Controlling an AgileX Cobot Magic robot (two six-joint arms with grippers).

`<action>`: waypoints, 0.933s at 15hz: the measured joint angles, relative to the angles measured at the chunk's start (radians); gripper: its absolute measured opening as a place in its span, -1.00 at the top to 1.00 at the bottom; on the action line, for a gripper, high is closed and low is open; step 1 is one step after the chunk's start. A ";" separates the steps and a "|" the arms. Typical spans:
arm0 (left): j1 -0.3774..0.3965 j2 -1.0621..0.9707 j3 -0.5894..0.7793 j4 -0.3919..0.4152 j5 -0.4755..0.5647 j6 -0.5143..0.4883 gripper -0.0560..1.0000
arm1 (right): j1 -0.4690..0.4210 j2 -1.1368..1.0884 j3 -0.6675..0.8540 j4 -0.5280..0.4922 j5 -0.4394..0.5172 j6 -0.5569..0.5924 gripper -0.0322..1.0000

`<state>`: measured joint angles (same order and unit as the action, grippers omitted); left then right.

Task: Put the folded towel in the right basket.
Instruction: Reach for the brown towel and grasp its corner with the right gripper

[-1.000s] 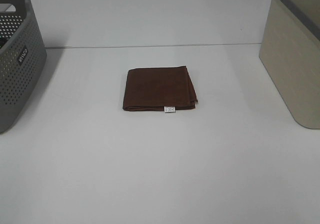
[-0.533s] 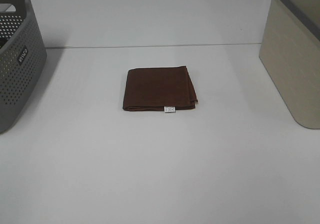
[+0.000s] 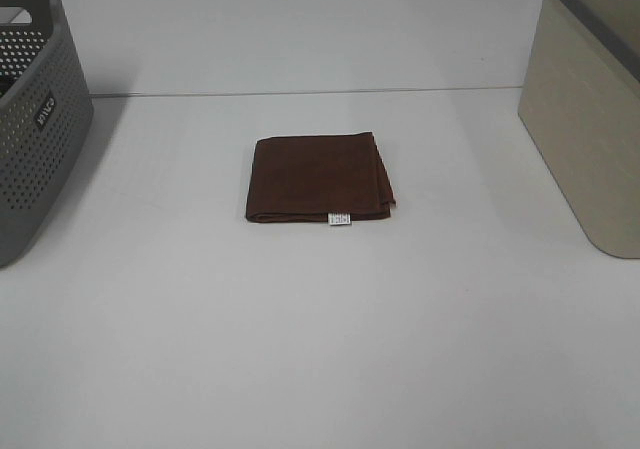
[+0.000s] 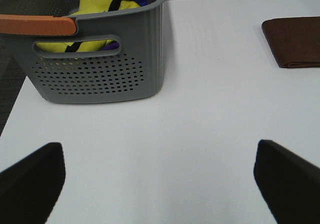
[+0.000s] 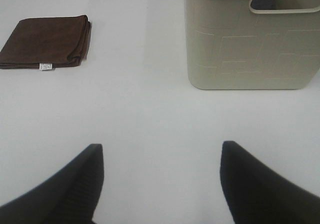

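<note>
You had the dark brown folded towel (image 3: 320,178) lying flat on the white table (image 3: 320,349), well apart from the tall beige plastic basket (image 3: 590,119). Its slightly longer axis ran toward that basket, with the layered edge facing it and a small white tag (image 3: 340,219) on the near edge. The grey perforated basket (image 3: 35,119) stood beyond the towel from the beige one. Your left gripper (image 4: 160,181) was spread wide and your right gripper (image 5: 162,181) partly open, both holding and touching nothing.
</note>
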<state>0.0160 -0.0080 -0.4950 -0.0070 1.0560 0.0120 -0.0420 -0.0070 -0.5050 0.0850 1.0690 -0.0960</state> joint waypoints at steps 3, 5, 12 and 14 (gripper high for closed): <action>0.000 0.000 0.000 0.000 0.000 0.000 -0.95 | 0.000 0.000 0.000 0.000 0.000 0.000 -0.30; 0.000 0.000 0.000 0.000 0.000 0.000 -0.95 | 0.000 0.000 0.000 0.000 0.000 0.000 -0.30; 0.000 0.000 0.000 0.000 0.000 0.000 -0.95 | 0.000 0.310 -0.088 0.056 -0.154 -0.006 -0.30; 0.000 0.000 0.000 0.000 0.000 0.000 -0.95 | 0.000 0.474 -0.149 0.096 -0.206 -0.036 -0.30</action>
<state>0.0160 -0.0080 -0.4950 -0.0070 1.0560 0.0120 -0.0420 0.4670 -0.6540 0.1810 0.8630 -0.1320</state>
